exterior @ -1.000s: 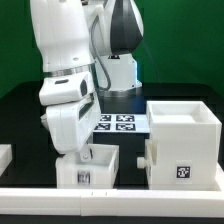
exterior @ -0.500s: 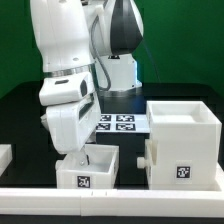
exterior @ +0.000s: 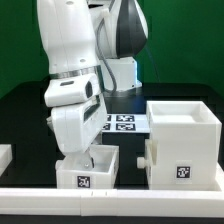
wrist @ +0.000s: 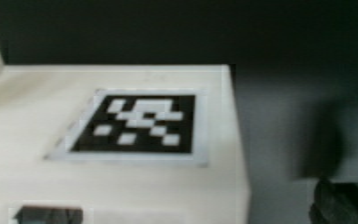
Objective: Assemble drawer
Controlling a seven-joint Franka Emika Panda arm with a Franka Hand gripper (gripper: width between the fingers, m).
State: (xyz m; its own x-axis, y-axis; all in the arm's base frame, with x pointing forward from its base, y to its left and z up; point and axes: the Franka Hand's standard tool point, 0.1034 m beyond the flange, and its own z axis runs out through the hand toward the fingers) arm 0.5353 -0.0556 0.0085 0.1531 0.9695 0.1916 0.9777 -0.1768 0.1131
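A: What's the biggest thing in view?

B: The arm (exterior: pixel 85 75). It stands behind the casing and leans down toward the front of the black surface (exterior: pixel 25 115), on the exterior view's left of the casing.

A: And the casing itself?

B: The casing (exterior: pixel 183 143) is a white cube, upright on the surface, with its open side up. One square tag faces the camera low on its front wall. A small knob (exterior: pixel 142 157) sticks out of the wall that faces the tray.

A: Where is the tray?

B: The tray (exterior: pixel 88 168) sits just beside the casing on the exterior view's left, apart from it by a narrow gap. It is open-topped, with a tag on its front wall.

A: Anything behind the casing?

B: The marker board (exterior: pixel 122 123) lies flat on the surface, behind the casing and a little to the exterior view's left, partly hidden by the arm.

A: What about farther off?

B: Another white part (exterior: pixel 5 156) shows at the picture's edge, well apart from the casing, past the tray. Too little shows to name it.

A: And the tool?

B: The tool (exterior: pixel 80 157) is down at the tray, near its middle. It is released.

A: Does the wrist view help?

B: Not much. It shows a white face with a tag (wrist: pixel 142 125) close up and blurred, and dark surface beside it. I cannot tell which part that face belongs to.
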